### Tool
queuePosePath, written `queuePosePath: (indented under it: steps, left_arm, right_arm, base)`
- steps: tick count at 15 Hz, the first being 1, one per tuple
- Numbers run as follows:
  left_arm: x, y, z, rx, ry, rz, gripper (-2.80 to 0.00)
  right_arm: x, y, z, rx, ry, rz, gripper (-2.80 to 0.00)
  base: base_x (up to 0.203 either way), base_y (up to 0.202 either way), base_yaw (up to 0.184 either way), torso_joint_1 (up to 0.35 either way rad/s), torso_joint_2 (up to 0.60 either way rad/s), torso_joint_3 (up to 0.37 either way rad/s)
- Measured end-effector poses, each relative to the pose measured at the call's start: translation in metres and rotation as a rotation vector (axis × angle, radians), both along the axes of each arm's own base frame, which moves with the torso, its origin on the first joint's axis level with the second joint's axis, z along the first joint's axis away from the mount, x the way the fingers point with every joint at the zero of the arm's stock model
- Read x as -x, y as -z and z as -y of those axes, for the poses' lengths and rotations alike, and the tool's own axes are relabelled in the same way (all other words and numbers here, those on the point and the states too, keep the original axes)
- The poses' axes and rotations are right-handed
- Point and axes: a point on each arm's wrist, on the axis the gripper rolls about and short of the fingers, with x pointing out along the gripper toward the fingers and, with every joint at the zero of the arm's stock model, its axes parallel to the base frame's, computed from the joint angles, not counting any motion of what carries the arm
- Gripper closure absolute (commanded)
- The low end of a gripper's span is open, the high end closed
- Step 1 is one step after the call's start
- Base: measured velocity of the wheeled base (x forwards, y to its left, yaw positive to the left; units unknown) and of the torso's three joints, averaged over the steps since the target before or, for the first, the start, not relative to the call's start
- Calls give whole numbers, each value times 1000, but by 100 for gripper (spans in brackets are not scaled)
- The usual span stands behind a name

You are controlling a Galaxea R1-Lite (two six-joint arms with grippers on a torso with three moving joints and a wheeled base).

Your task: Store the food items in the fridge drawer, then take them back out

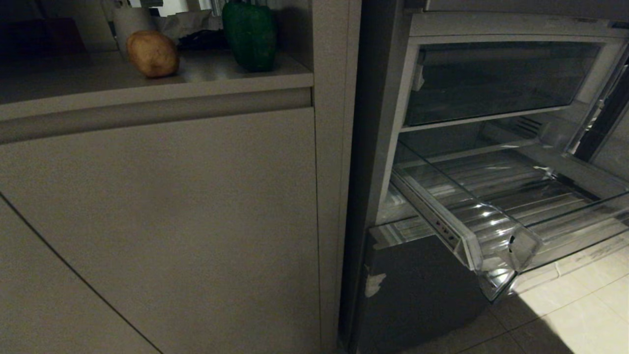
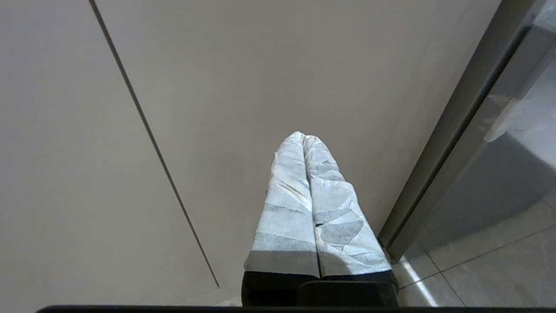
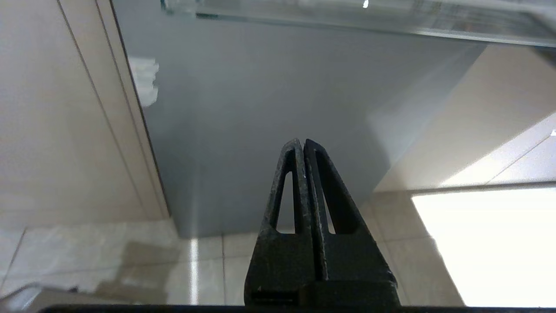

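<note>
the tan rough-skinned potato [image 1: 153,53] and dark green bell pepper [image 1: 249,35] sit on the beige worktop [image 1: 206,73], the clear ribbed plastic fridge drawer [image 1: 491,216] pulled out, nothing inside. left hand [image 2: 303,138] and right hand [image 3: 302,142] hang low, pinched closed, holding nothing. i'd say they're done; if not, close the drawer squarely.

A: Right wrist view. What sits nearest the lens?

B: The right gripper [image 3: 303,145]: 2 black fingers [image 3: 286,191] pressed flat together, nothing between them. Each finger has 1 slot cut through it.

A: Landmark?

B: The grey steel panel [image 3: 269,113]. The fingertips point at it, apart from it. A clear plastic drawer edge [image 3: 347,17] juts out above the panel. A pale scuff mark [image 3: 145,82] lies on the panel by its edge next to the beige cabinet front [image 3: 65,121].

A: Below the panel?

B: Tiled floor [image 3: 208,261], with 1 bright sunlit patch [image 3: 491,243] off to the side away from the cabinet.
</note>
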Motion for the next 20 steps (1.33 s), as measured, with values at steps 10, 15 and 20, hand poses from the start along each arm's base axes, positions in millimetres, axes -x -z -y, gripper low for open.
queuePosePath:
  steps: [10, 15, 20]
  left_arm:
    - [0, 0, 0, 0, 0, 0, 0]
    - [0, 0, 0, 0, 0, 0, 0]
    - [0, 0, 0, 0, 0, 0, 0]
  right_arm:
    - [-2, 4, 1, -89, 46, -2, 0]
    - [-2, 4, 2, -158, 87, -1, 0]
    - [-2, 4, 2, -99, 78, -1, 0]
  base:
    - [0, 0, 0, 0, 0, 0]
    - [0, 0, 0, 0, 0, 0]
    - [0, 0, 0, 0, 0, 0]
